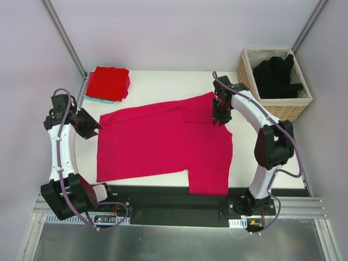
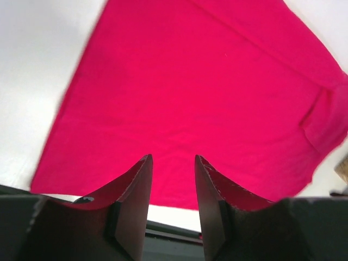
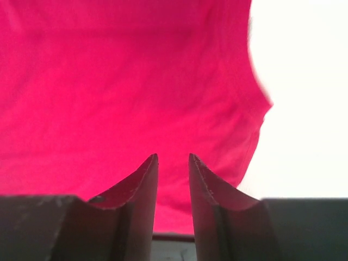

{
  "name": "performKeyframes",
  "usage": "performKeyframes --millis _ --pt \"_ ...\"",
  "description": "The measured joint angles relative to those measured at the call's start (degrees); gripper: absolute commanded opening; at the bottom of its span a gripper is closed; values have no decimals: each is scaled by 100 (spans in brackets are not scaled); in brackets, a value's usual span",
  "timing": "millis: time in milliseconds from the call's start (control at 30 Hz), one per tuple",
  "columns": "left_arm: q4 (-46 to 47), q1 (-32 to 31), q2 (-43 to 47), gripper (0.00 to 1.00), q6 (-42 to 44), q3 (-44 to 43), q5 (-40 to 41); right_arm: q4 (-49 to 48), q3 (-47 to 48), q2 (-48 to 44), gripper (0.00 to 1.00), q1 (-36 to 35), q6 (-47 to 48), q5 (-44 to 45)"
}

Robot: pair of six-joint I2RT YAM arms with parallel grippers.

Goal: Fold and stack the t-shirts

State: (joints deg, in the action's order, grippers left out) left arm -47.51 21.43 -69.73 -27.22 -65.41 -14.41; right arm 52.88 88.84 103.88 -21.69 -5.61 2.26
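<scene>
A magenta-pink t-shirt (image 1: pixel 163 144) lies spread flat across the middle of the white table, one sleeve hanging toward the near edge. My left gripper (image 1: pixel 91 126) is at the shirt's left edge; in the left wrist view it (image 2: pixel 173 157) is open and empty above the cloth (image 2: pixel 206 81). My right gripper (image 1: pixel 220 115) hovers over the shirt's far right part; in the right wrist view it (image 3: pixel 173 156) is open and empty above the cloth (image 3: pixel 119 81). A folded red shirt (image 1: pixel 110 81) lies at the back left. Black shirts (image 1: pixel 276 76) fill the basket.
A woven wicker basket (image 1: pixel 293 106) stands at the back right beside the right arm. The red shirt rests on a teal folded item (image 1: pixel 98 100). Bare white table (image 1: pixel 168 81) shows behind the pink shirt. A black rail (image 1: pixel 163 198) runs along the near edge.
</scene>
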Motion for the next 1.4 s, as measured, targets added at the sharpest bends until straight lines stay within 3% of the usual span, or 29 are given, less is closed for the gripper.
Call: performKeyframes --millis 200,400,900,1400 --pt "149 0 533 35 -79 420 -658 -59 1154 1152 37 501 133 -13" --pt "409 0 940 36 -293 503 -1113 -81 1690 1792 37 964 214 -321" --pt "1274 0 1360 36 -1027 1073 -1733 -457 1480 2057 33 1071 367 -1519" --pt "1298 0 1513 36 -1137 1097 -1849 -476 1478 2260 32 938 573 -1416"
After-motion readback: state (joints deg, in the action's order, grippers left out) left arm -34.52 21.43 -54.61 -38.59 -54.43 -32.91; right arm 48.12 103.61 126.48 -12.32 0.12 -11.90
